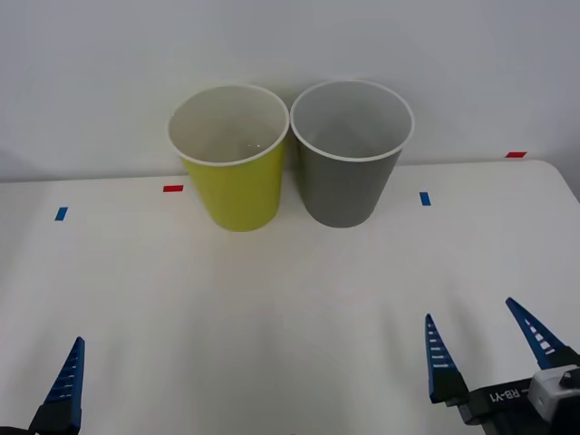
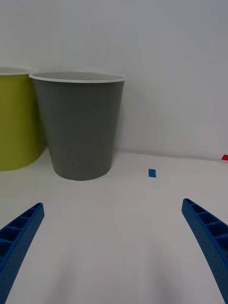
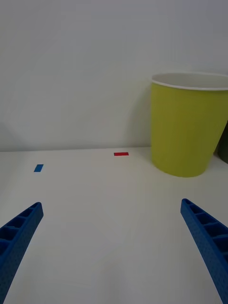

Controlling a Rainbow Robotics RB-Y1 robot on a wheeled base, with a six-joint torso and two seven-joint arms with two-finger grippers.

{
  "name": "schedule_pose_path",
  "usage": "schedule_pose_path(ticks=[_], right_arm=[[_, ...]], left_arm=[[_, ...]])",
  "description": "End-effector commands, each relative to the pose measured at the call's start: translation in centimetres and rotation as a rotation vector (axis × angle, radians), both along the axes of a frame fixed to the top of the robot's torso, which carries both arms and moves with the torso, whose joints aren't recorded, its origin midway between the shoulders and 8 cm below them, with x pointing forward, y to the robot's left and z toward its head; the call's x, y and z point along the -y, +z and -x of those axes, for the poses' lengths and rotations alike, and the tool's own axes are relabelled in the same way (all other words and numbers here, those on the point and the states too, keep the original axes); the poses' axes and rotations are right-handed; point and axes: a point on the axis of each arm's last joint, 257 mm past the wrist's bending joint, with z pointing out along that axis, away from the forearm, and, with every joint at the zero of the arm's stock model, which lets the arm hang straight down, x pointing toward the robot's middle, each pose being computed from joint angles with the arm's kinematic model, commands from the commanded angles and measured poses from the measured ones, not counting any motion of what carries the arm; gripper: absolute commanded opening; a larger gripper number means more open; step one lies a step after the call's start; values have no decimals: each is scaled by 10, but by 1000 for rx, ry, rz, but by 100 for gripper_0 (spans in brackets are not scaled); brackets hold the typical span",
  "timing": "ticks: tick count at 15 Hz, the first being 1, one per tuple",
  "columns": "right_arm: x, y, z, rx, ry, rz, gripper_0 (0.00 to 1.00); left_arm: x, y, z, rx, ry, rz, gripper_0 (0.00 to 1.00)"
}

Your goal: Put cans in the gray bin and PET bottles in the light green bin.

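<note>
Both bins stand upright and touching, mouths open to receive drops: the gray bin (image 1: 351, 154) ahead of the right gripper (image 1: 487, 348), the light green bin (image 1: 231, 157) ahead of the left gripper (image 3: 112, 254). Both grippers spread wide, empty, well above the table (image 1: 272, 317).

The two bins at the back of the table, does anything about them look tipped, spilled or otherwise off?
Nothing stands out. The green bin and the gray bin stand upright side by side at the far edge of the table, rims round and undented, with nothing spilled around them. The left hand and right hand are open, near the table's front edge.
</note>
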Motion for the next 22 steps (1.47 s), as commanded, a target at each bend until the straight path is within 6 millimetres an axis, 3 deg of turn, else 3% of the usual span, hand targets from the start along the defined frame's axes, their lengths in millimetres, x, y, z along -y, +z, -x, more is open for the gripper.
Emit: schedule_pose_path(ticks=[1, 4, 22], right_arm=[[-6, -10, 21, -32, 13, -22, 100], [-10, -18, 31, -64, 14, -44, 100], [-11, -18, 32, -64, 15, -44, 100]], left_arm=[[0, 0, 0, 0, 0, 0, 100], [0, 0, 0, 0, 0, 0, 100], [0, 0, 0, 0, 0, 0, 100]])
